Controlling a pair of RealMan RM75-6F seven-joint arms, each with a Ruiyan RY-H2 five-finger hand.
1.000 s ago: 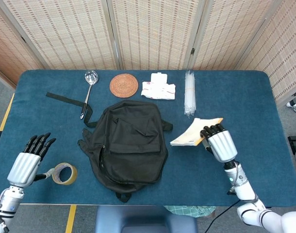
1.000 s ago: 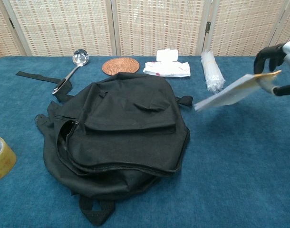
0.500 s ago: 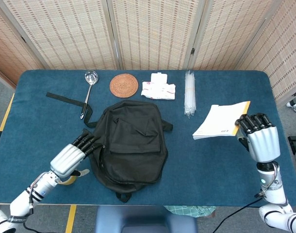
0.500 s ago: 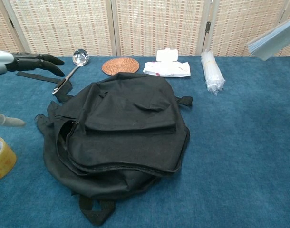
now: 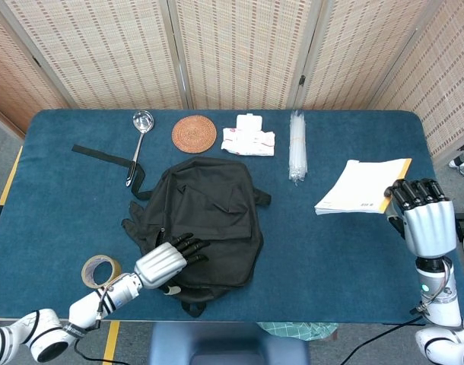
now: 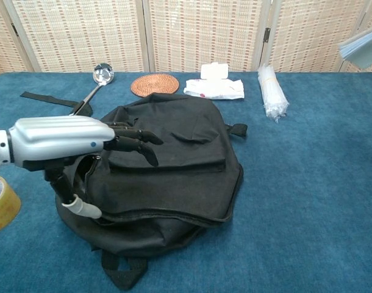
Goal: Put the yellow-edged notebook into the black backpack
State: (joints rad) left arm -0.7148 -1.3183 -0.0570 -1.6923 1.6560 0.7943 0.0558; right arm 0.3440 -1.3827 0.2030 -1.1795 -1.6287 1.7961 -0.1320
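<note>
The right hand (image 5: pixel 424 220) grips the yellow-edged notebook (image 5: pixel 363 187) aloft at far right; the left hand (image 5: pixel 170 259), open, reaches over the black backpack (image 5: pixel 205 220); insertion remains.

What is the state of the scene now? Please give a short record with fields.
notebook: yellow-edged notebook held up off the table by the right hand
backpack: black backpack lying flat at the table's middle
left hand: left hand over the backpack's near left side, holding nothing
other things: tape roll, ladle, round coaster
</note>
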